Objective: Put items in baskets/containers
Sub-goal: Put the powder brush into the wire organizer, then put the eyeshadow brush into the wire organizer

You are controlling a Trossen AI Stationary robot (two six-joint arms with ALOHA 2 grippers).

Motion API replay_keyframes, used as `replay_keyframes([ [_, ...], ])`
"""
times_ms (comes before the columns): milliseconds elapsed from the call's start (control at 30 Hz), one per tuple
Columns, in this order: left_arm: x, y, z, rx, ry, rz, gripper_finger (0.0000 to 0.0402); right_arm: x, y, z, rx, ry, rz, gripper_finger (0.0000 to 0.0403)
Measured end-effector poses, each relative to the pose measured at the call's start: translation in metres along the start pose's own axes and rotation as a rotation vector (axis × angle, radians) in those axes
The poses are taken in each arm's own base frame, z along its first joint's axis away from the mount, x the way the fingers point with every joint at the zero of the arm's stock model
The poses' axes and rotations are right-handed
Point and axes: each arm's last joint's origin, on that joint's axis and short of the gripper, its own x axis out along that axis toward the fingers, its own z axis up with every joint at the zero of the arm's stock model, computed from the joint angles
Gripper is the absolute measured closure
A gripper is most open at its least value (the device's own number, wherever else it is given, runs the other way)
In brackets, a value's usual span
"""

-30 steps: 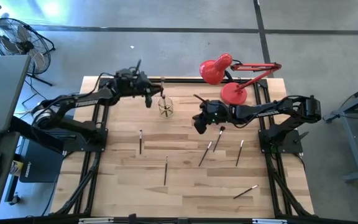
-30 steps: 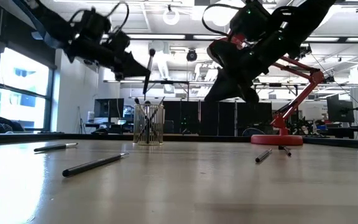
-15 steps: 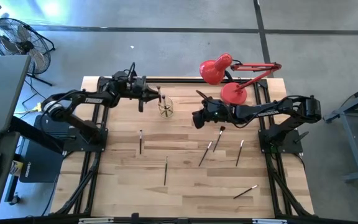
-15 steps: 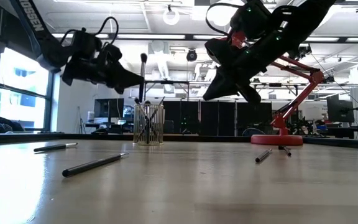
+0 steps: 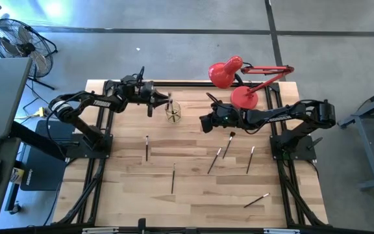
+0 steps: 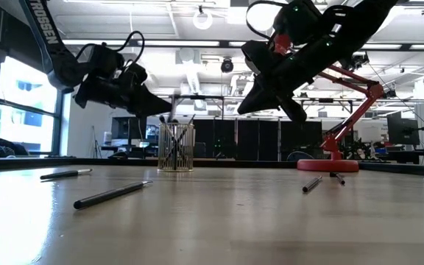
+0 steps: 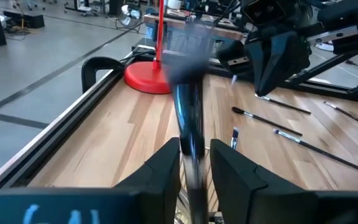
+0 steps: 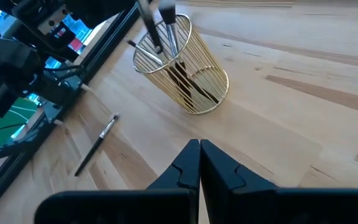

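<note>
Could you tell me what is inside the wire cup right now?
The wire cup holds several dark brushes, ends sticking out above the rim. Their exact number cannot be told, since they overlap behind the wires.

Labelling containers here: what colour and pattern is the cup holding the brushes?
The cup is gold-yellow, made of thin vertical wires you can see through; the right wrist view shows it best.
</note>
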Motion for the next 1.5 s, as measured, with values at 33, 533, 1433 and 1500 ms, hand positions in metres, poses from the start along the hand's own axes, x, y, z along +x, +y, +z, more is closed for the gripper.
replay_keyframes([
  [33,0.0,0.0,0.0,0.0,0.0,0.0,0.0309,0.0,0.0,0.0,0.004,0.0,0.0,0.0401],
  [533,-0.007,-0.009,0.022,0.016,-0.08,-0.051,0.0303,0.0,0.0,0.0,-0.025,0.001,0.001,0.0401],
  [1433,0.029,-0.21,0.07,-0.004,0.144,0.204,0.0388,-0.009,-0.011,-0.035,-0.228,0.482,0.042,0.0394],
  [1500,0.035,-0.225,0.074,-0.047,0.171,0.231,0.0396,-0.009,-0.011,-0.035,-0.267,0.48,0.044,0.0395],
])
